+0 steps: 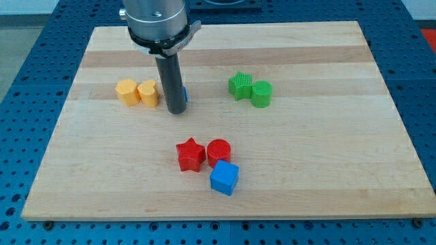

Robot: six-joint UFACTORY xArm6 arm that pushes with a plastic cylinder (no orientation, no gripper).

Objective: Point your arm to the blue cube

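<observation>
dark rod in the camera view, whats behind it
A sliver of a blue block peeks out at the rod's right edge, just above my tip. The rod covers the rest, so its shape cannot be made out.

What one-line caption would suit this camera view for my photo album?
My tip rests beside the yellow blocks, far above the blue cube that sits below the red star and red cylinder.
</observation>
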